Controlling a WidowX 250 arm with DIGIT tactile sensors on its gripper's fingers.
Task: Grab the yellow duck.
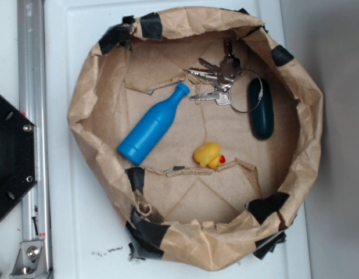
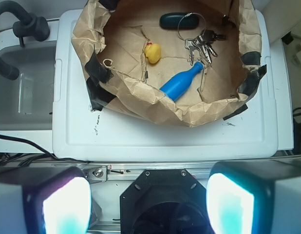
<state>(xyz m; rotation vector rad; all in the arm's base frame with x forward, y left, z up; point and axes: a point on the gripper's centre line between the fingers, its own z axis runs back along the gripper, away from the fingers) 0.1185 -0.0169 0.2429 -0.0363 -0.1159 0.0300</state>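
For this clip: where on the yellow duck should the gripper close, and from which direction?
Probably across the yellow duck at its rounded body, coming straight down from above. It lies alone on the paper floor of the brown paper bowl, apart from the blue bottle and keys; the gripper looks open.

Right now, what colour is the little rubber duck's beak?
Red-orange, on the small glossy yellow rubber duck; clearest in the exterior view.

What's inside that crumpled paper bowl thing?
Inside the paper bowl: a yellow duck, a blue bottle, a bunch of keys and a dark oval case. Anything beneath them is hidden.
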